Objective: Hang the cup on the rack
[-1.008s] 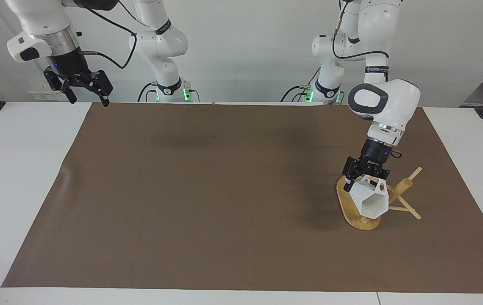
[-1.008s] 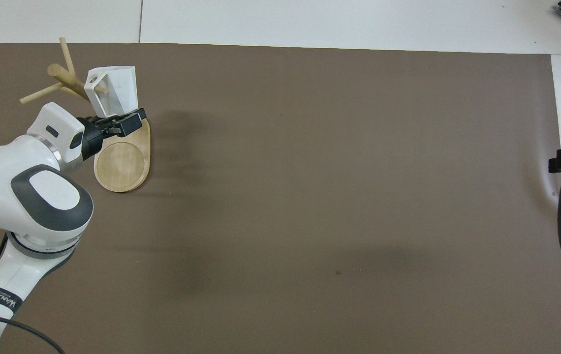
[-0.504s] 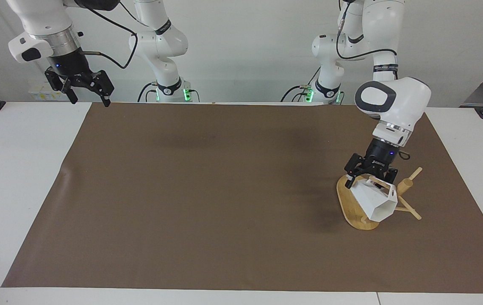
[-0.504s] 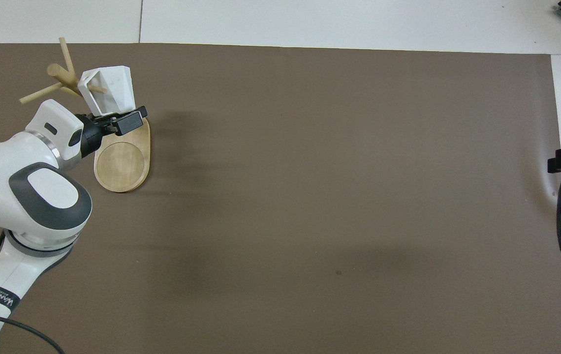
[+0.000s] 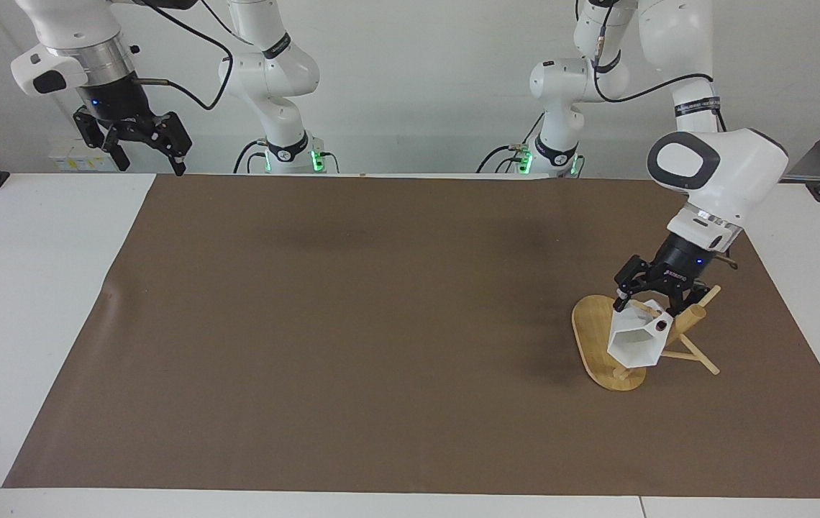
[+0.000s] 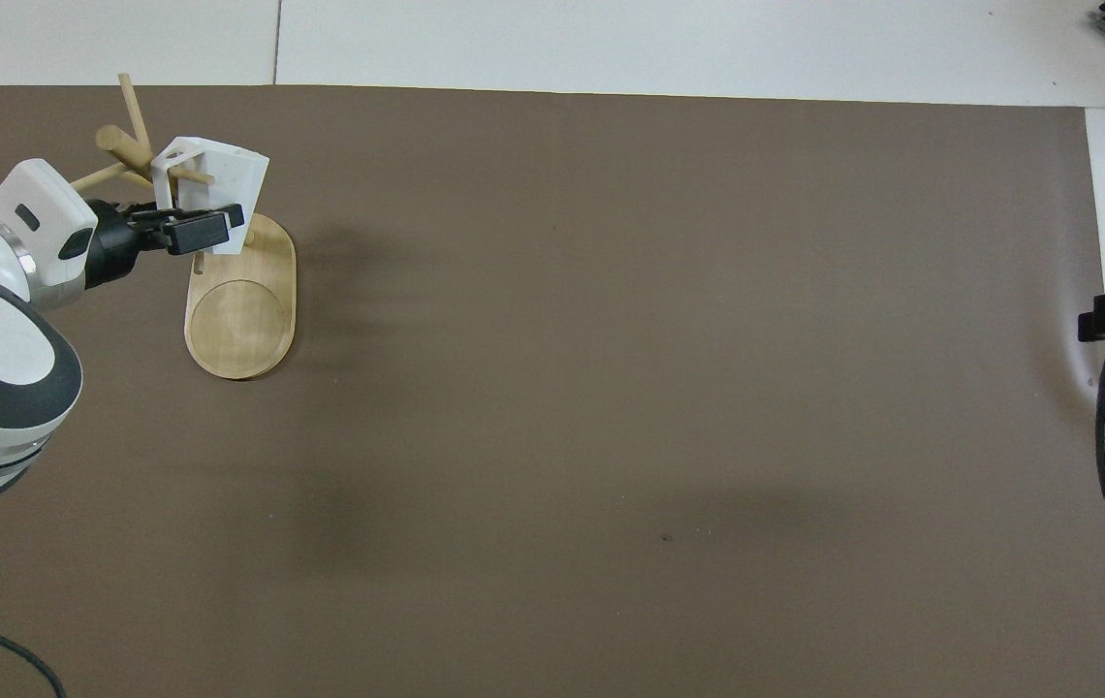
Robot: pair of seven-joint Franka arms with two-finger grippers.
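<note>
A: Where is the cup (image 5: 636, 344) to be found?

B: It is seen hung on the rack (image 5: 600, 344), toward the left arm's end of the table (image 5: 36, 302). A thin peg is passed through the hole in its tab handle, and the body is tilted above the oval base, its open rim turned away from the robots.

A: And the left hand (image 5: 653, 301)?

B: It is held just over the handle end of the cup with its fingers spread; nothing is pinched. Contact with the cup cannot be ruled out from either view. The right hand (image 5: 142, 144) is kept waiting, spread as well, above the table edge at the right arm's end.

A: How should the step in hand be done well?

B: The release appears made, so a clean retreat is judged to be what remains. The hand should be drawn up and back along its own line, so that neither finger is dragged against the handle or the pegs. The fingers are best kept wide until the rack is cleared, since a light rack could be tipped by a nudge.
</note>
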